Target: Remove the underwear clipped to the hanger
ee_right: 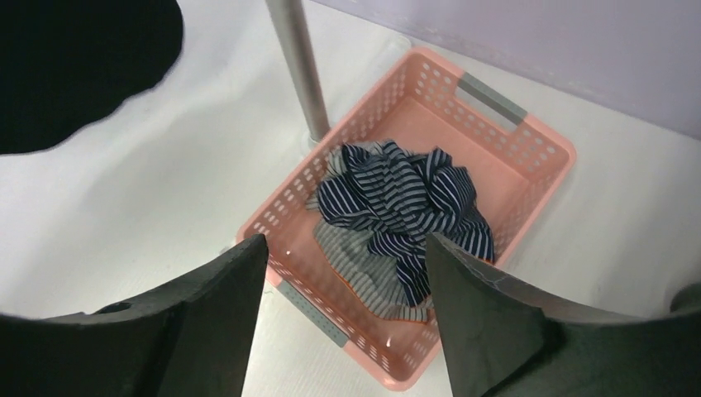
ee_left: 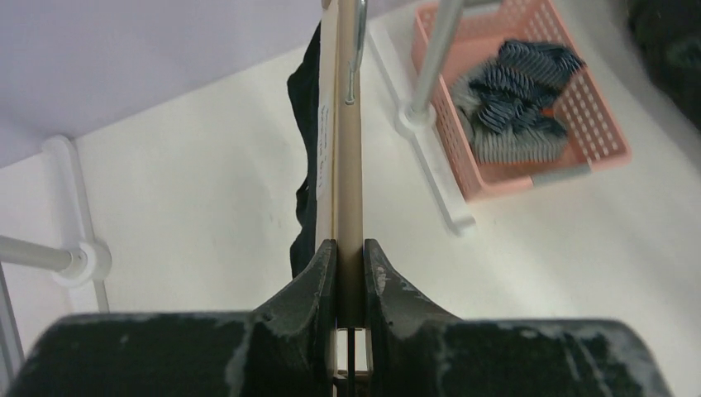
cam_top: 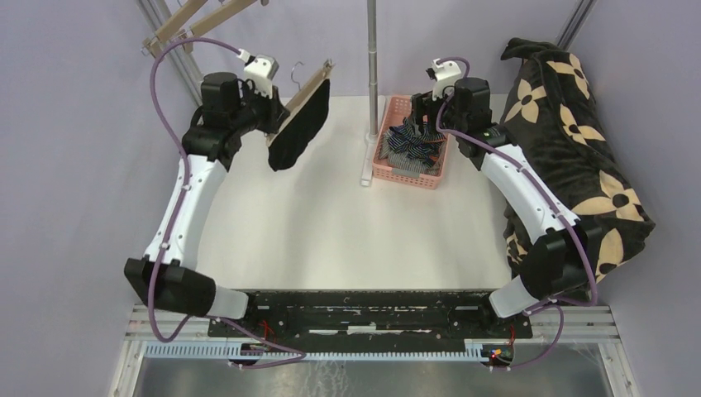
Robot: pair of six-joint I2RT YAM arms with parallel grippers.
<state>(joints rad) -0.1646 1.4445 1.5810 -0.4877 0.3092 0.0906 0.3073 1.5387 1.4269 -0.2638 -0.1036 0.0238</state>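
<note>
The left pincer (ee_left: 349, 248) is clenched on the flat, pale wooden hanger (ee_left: 348, 157), whose faint printing is too small to read, and the plain black briefs (cam_top: 296, 132) hang limp from it above the white surface (cam_top: 331, 240). The right pincer (ee_right: 345, 248) is released, its dark scuffed fingers spread over the pink perforated plastic basket (ee_right: 529, 132). There the navy briefs (ee_right: 397, 198) with thin light stripes lie crumpled on the grey-white fine-patterned briefs (ee_right: 364, 266).

The hanger (cam_top: 310, 87) carries black briefs (cam_top: 299, 132); striped briefs (cam_top: 413, 136) fill the basket (cam_top: 409, 180).
</note>
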